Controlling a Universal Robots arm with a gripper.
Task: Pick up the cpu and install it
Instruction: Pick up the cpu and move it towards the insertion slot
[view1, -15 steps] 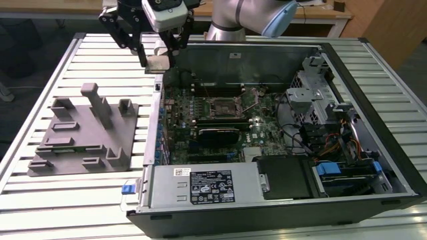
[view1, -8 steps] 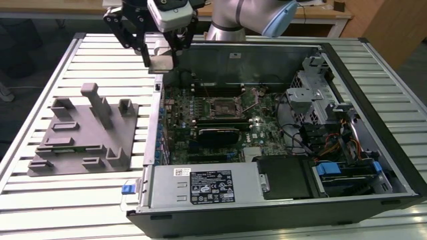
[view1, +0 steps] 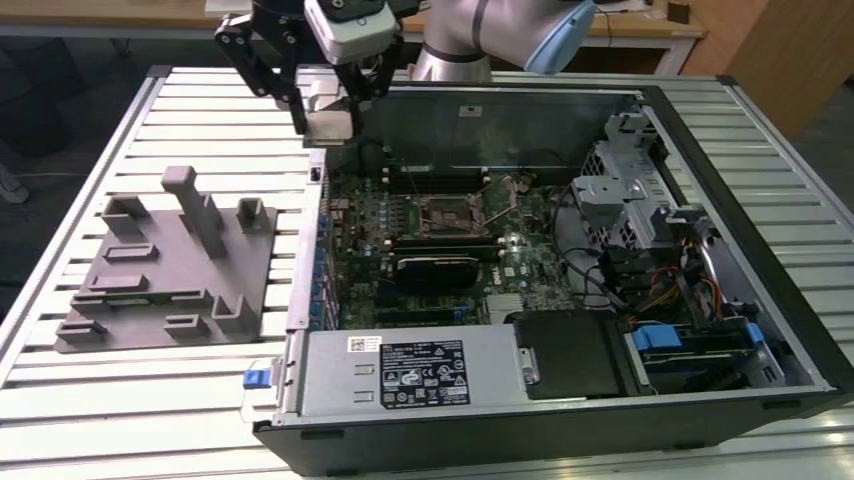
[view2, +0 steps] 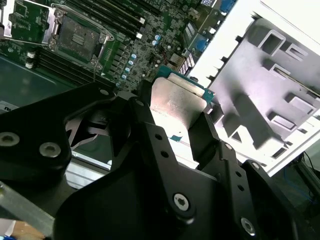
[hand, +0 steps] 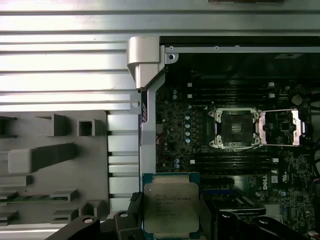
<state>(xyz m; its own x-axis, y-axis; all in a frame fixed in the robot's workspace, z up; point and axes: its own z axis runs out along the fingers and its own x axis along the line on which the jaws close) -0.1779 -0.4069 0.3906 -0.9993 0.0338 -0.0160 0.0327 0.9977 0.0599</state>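
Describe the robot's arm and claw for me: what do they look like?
The arm is a smooth silver-grey tube with a pale blue cap at a joint. The gripper has a light grey body and black, hinged fingers fastened with round silver screws.

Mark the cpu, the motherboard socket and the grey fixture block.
cpu (hand: 171, 207): first wrist view, middle of its silvery top.
motherboard socket (hand: 235, 129): first wrist view, dark centre inside the metal frame.
grey fixture block (view1: 180, 272): exterior view, bare flat base.
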